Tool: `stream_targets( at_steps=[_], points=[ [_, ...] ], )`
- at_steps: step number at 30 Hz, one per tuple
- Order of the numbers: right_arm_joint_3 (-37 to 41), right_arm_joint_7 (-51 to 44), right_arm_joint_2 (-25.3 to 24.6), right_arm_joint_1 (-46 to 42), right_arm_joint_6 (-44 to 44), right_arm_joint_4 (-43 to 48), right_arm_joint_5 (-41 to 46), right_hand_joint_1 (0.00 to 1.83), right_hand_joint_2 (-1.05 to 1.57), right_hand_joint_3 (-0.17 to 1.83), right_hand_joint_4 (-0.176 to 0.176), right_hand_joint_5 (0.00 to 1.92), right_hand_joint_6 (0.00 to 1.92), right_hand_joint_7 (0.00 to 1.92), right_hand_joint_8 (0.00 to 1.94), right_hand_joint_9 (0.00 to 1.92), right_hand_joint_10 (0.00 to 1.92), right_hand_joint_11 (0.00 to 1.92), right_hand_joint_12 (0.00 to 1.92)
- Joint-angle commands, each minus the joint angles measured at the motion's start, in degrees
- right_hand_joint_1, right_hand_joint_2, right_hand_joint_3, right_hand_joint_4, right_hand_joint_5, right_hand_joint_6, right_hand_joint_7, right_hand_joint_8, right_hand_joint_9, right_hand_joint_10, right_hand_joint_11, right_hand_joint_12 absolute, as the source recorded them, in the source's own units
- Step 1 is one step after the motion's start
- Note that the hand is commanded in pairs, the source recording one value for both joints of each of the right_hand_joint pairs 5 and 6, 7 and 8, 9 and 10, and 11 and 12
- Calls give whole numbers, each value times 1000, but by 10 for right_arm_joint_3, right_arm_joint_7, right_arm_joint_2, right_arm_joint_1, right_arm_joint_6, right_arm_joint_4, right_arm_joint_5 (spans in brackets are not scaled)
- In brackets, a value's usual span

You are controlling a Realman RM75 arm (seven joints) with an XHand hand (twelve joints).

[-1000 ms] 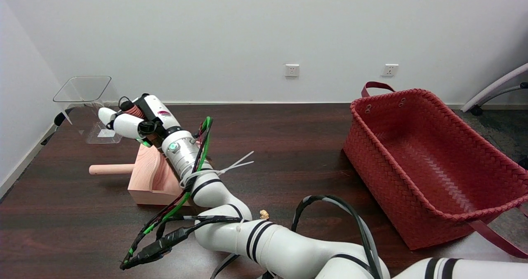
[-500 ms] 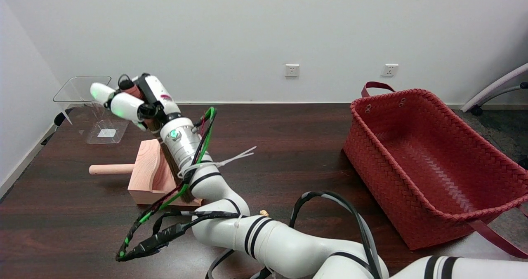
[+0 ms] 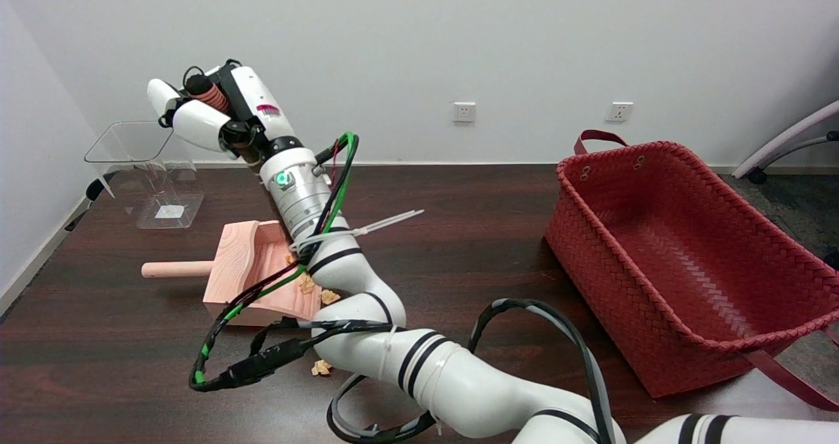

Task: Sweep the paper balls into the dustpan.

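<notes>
Wooden dustpan [image 3: 252, 277] sits on the dark counter [image 3: 459, 234], a few paper balls [image 3: 308, 284] in its mouth and one [image 3: 320, 367] loose on the counter nearby. Raised above it, the right hand [image 3: 210, 109] clamps what looks like a brush handle [image 3: 203, 90]. Well right stands a red woven basket [image 3: 682, 260].
</notes>
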Motion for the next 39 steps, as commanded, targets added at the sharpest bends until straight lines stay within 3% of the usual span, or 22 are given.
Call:
stream_targets(
  at_steps=[1, 19, 24, 26, 27, 39],
  points=[
    [1, -39, 50, -60, -76, 128, -59, 878, 1325, 477, 0, 1920, 1920, 1920, 1920, 1920, 1920, 1920, 1920],
    [11, -42, 61, -63, -69, 18, -39, 813, 1430, 519, 0, 1920, 1920, 1920, 1920, 1920, 1920, 1920, 1920],
    [6, -39, 54, -49, -19, -26, -23, 789, 1449, 509, 0, 1920, 1920, 1920, 1920, 1920, 1920, 1920, 1920],
    [-51, 1, 17, -28, 26, 6, -54, 786, 1451, 493, 0, 1920, 1920, 1920, 1920, 1920, 1920, 1920, 1920],
    [4, -34, 53, -46, -3, -45, -22, 785, 1451, 485, 0, 1920, 1920, 1920, 1920, 1920, 1920, 1920, 1920],
    [4, -34, 38, -13, 4, -105, -23, 770, 1394, 557, 0, 1920, 1920, 1920, 1920, 1920, 1920, 1920, 1920]
  ],
)
